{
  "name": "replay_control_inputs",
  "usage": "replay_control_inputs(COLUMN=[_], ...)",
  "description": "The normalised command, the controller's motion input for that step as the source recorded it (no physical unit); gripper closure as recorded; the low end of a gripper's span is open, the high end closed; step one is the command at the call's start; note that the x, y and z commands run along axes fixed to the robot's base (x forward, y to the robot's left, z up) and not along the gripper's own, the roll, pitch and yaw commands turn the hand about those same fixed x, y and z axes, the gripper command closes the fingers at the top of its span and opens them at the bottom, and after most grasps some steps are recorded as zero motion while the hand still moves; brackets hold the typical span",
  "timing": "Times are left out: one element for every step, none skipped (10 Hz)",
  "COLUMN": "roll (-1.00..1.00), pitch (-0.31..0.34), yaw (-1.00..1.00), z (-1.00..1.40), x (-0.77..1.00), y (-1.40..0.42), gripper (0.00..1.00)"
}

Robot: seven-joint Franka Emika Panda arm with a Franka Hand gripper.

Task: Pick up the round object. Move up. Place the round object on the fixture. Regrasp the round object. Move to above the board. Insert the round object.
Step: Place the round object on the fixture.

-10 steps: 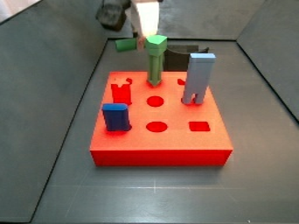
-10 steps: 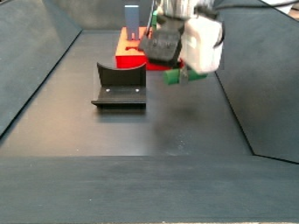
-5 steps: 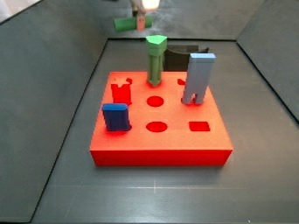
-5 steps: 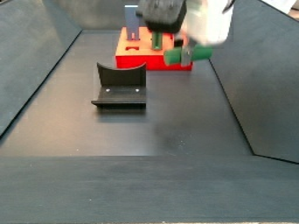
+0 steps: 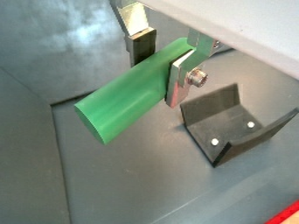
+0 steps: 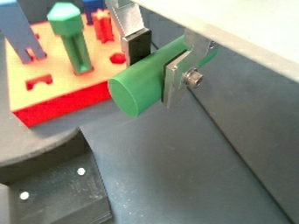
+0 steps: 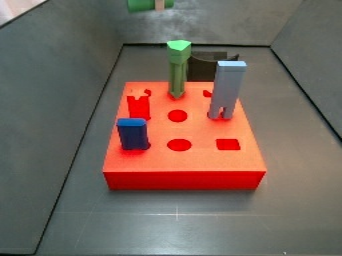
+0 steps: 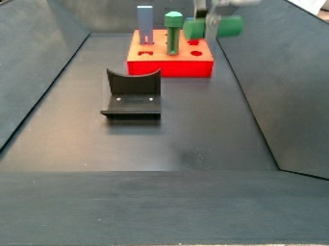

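Beneath me I count 4 upright pieces, one of them red. Green peg with a faceted top (image 7: 178, 68): tallest, at the far row. Grey-blue square peg (image 7: 229, 88): just right of it and slightly nearer in this side view, the 2 apart. Short blue block (image 7: 131, 133): upright, well apart from both, near the front left. Dark grey floor (image 7: 160, 220): matte, bounded by sloping dark walls (image 7: 60, 80).
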Motion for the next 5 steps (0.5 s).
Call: replay_control_inputs(roll=[-0.04,-0.04,-0.05,-0.05,-0.06], pitch=[0.043,0.047,0.053,0.066,0.072], yaw=[1.00,1.00,1.00,1.00,1.00], z=[0.17,0.12,0.11,0.09,0.08], x=[1.00,1.00,1.00,1.00,1.00], y=[-0.29,-0.29,-0.27,-0.20,-0.19], gripper=[1.00,1.00,1.00,1.00,1.00])
